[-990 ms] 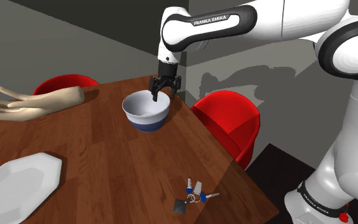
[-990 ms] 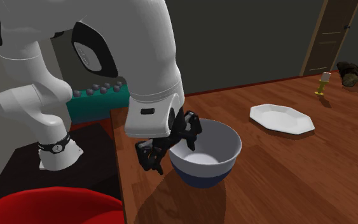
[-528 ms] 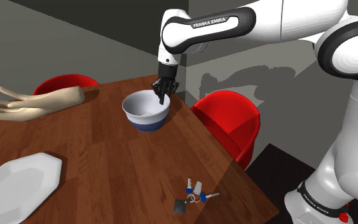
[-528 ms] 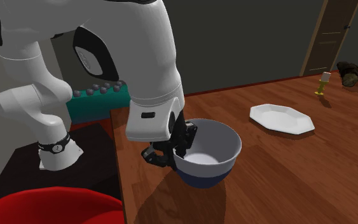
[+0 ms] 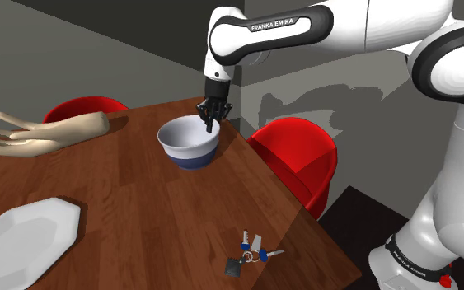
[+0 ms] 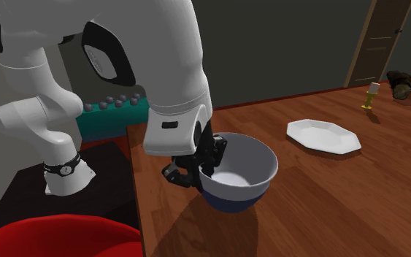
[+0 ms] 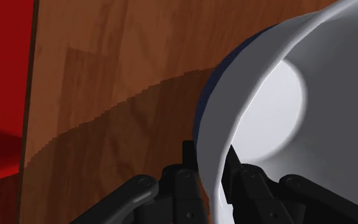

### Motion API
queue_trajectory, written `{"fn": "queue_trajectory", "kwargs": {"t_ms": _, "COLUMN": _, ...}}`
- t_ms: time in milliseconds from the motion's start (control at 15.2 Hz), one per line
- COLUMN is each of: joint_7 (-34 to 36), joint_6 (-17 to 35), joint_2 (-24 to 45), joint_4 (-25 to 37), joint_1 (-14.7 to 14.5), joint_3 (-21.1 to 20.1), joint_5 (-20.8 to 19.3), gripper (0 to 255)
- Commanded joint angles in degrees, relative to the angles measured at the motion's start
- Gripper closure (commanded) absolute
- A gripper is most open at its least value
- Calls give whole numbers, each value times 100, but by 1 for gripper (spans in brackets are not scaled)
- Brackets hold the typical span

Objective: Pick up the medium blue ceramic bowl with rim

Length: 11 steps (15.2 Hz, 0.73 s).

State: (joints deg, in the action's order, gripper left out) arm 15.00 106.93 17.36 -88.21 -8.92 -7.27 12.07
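Red chair [image 5: 296, 152] neighbours bowl [image 5: 189, 150] clasped by end effector [image 5: 210, 124]; keys [image 5: 250, 254] lie apart.

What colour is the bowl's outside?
The bowl: white above, dark blue base; shoulder view shows it best.

In the shoulder view you see a brown wooden table [image 5: 139, 206] with plank grain across the lower left. Two red chairs stand at it: one [image 5: 300, 156] just beside its right edge, another [image 5: 82, 109] at its far side. Behind them you have plain grey walls [image 5: 98, 58], and a soft shadow lies on the right one. The floor [image 5: 349, 216] past the table's right edge is dark. In the second exterior view you find a brown door [image 6: 377, 40] in the far wall at the right, and a teal piece of furniture [image 6: 109, 124] beyond the table's left end.
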Motion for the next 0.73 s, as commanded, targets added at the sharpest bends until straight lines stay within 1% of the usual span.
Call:
{"fn": "queue_trajectory", "kwargs": {"t_ms": 0, "joint_7": 26, "joint_6": -135, "joint_2": -24, "joint_4": 117, "joint_1": 3, "joint_3": 0, "joint_5": -4, "gripper": 255}}
{"fn": "queue_trajectory", "kwargs": {"t_ms": 660, "joint_7": 188, "joint_6": -898, "joint_2": 12, "joint_4": 933, "joint_1": 5, "joint_3": -1, "joint_5": -42, "gripper": 255}}
